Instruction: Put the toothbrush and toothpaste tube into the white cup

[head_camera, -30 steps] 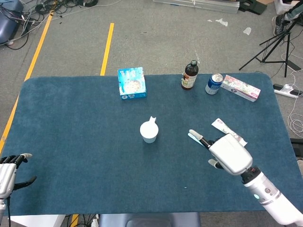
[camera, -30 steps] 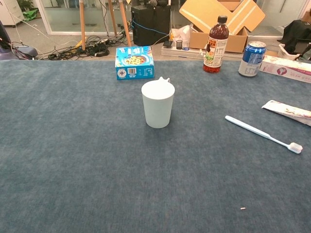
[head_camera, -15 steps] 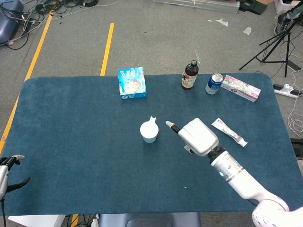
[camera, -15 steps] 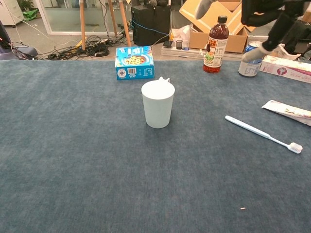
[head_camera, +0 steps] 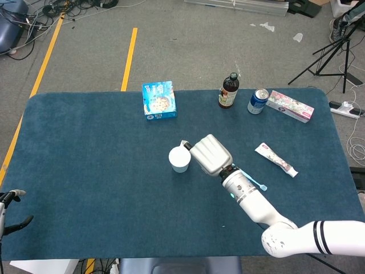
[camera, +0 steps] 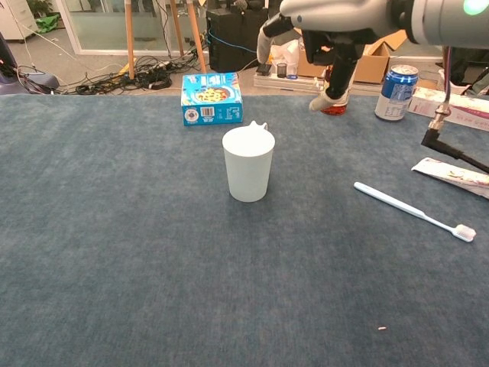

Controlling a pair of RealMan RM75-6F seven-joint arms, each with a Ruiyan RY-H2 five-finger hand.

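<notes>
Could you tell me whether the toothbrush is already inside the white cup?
No, the toothbrush lies flat on the blue table, off to the right of the white cup.

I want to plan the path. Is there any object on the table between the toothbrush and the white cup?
No. In the chest view, the toothbrush lies flat right of the white cup, with only bare blue cloth between them. The right hand hangs above, holding nothing.

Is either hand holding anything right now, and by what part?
Nothing is held. The toothbrush and toothpaste tube lie on the table; the right hand hangs empty above the cup, and the left hand is empty too.
</notes>
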